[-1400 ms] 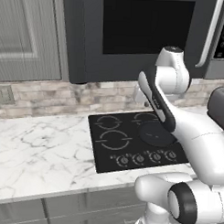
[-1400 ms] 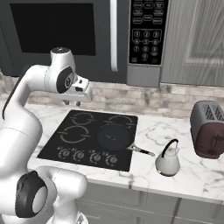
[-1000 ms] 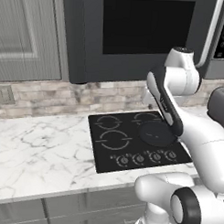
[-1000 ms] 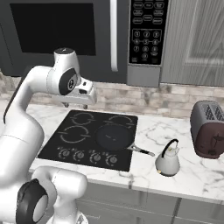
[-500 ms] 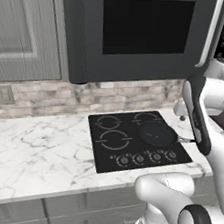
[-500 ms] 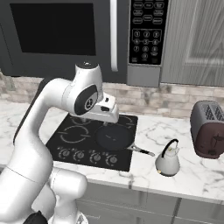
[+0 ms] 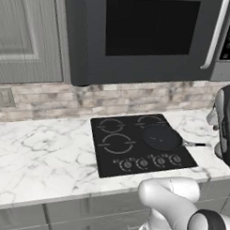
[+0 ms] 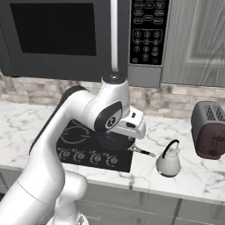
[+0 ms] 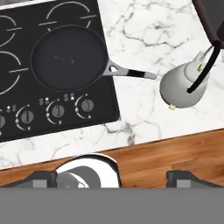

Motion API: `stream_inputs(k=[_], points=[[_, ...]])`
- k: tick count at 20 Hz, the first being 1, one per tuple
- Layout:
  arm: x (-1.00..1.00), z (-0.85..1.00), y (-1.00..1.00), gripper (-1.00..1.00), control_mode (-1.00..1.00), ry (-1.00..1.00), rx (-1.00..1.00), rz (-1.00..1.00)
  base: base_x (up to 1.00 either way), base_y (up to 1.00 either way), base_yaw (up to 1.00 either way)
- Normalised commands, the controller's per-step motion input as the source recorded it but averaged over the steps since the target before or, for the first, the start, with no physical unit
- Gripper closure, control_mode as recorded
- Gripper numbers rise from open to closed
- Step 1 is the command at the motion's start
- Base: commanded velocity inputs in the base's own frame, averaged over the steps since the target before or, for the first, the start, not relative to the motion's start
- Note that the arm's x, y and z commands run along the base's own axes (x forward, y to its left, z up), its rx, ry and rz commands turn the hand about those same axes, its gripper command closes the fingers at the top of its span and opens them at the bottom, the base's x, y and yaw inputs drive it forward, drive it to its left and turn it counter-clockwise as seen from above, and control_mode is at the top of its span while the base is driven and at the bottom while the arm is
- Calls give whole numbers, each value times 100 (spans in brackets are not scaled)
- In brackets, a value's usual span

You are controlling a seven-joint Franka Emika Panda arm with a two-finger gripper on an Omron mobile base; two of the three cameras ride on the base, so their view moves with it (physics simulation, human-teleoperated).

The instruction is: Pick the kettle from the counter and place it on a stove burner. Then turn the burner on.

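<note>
Both base views flank the cooktop point(image 7: 141, 142); hand view looks straight down.

legible text: microwave keypad point(image 8: 148, 30) digits, small

Kettle point(image 8: 168, 161) w/ open counter point(image 8: 206, 176) around it.
Pan point(image 9: 68, 58) handle points at kettle from left, near; toaster point(image 8: 209, 129) just beside, back-right.

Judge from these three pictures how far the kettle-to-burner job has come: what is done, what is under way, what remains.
Done: nothing. The kettle stands on the counter, right of the cooktop, unheld. Under way: the arm reaches toward it; in the hand view the fingertips are spread wide, holding nothing. Left: grasp the kettle, set it on a free burner since a pan covers one, and turn a knob.
</note>
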Motion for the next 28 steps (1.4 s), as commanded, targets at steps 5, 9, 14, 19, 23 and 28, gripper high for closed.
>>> stream_inputs(k=[5, 9, 14, 19, 23, 28], points=[[-14, -3, -76, -100, -100, 0, 0, -18, 0, 0, 0], [-6, -4, -70, -100, -100, 2, 0, -22, 0, 0, 0], [-2, -10, -61, -100, -100, 3, 0, -22, 0, 0, 0], [14, -14, -23, -100, -100, 0, -3, -5, 0, 0, 0], [27, -25, -2, -100, -100, 0, -1, 0, 0, 0, 0], [33, -41, -1, -100, -100, 0, 0, 0, 0, 0, 0]])
